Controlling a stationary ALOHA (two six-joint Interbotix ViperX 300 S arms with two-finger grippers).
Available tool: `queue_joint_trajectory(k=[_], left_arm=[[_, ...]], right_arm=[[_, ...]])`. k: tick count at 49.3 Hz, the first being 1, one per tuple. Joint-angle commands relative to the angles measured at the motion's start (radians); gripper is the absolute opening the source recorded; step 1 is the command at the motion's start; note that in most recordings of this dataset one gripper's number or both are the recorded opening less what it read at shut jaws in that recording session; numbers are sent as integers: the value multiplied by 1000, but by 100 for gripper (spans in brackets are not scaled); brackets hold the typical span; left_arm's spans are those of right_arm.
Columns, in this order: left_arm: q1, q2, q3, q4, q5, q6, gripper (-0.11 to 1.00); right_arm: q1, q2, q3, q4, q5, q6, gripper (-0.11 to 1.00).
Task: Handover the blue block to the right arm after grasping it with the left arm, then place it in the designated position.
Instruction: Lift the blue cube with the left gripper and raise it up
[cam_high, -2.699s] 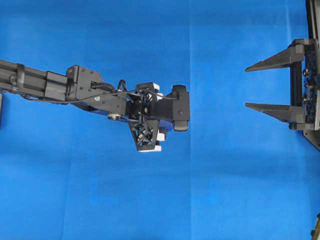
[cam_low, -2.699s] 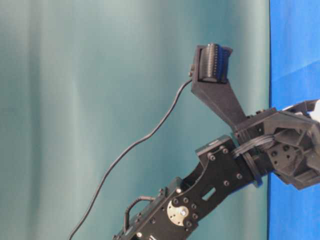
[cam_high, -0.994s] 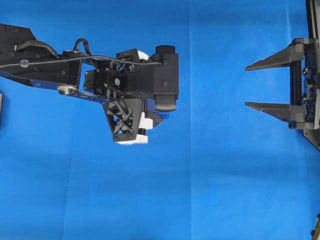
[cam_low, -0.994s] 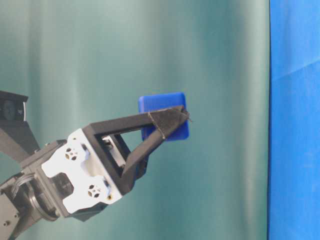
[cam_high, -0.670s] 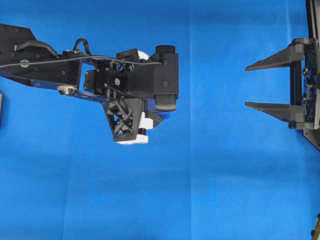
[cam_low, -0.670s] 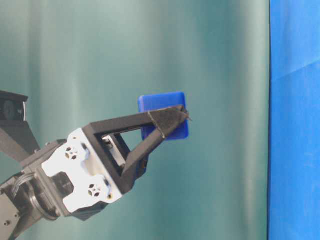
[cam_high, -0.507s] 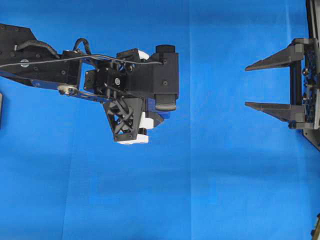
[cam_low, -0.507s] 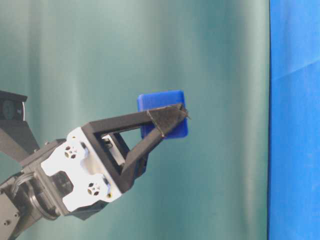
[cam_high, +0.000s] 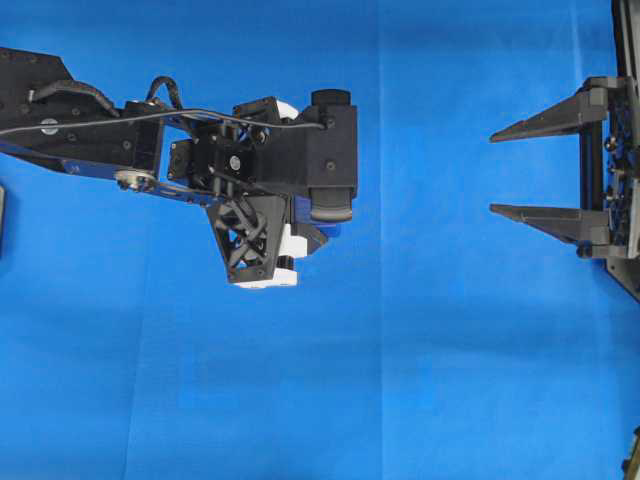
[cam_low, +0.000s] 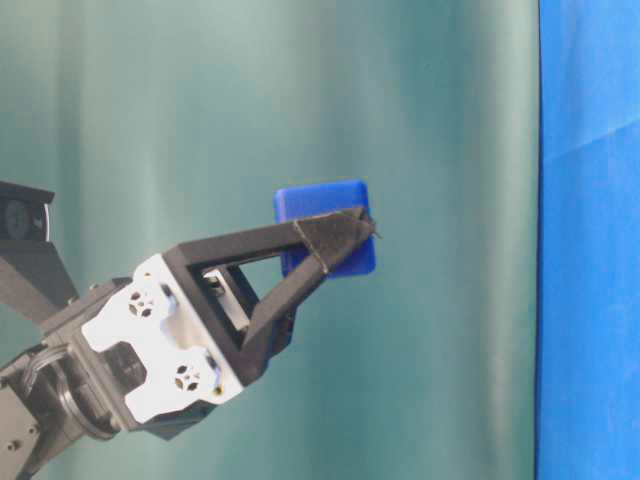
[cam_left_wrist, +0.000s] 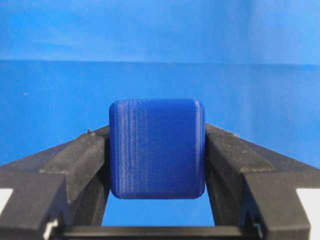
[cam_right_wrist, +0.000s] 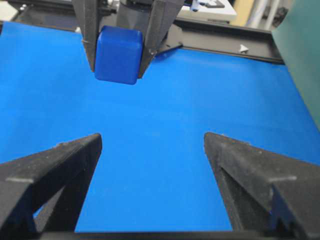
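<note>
1. The left arm (cam_high: 100, 140) is black, built of flat plates with small screws and one round silver joint cap.
2. A thin black cable (cam_high: 150, 118) runs along its top.
3. Its gripper (cam_low: 335, 240) has triangular open-frame black fingers and white plastic brackets (cam_low: 150, 340).
4. The right arm's gripper (cam_high: 495, 172) has two pointed black fingers with rough inner faces.

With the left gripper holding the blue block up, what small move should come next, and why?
Probably the left gripper should tilt up, turning the blue block toward the right gripper: the right jaws stand wide open and apart from the block, which the left gripper holds clamped above the cloth.
</note>
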Motion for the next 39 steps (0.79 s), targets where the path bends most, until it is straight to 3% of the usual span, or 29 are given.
queue_joint_trajectory(k=[1, 13, 39], left_arm=[[2, -29, -11, 2, -11, -2, 46], [2, -72, 63, 3, -164, 2, 46], [2, -261, 442, -2, -859, 28, 46]], right_arm=[[-2, 6, -26, 3, -5, 2, 95], [-2, 2, -28, 3, -5, 2, 95], [-2, -8, -37, -2, -8, 0, 95]])
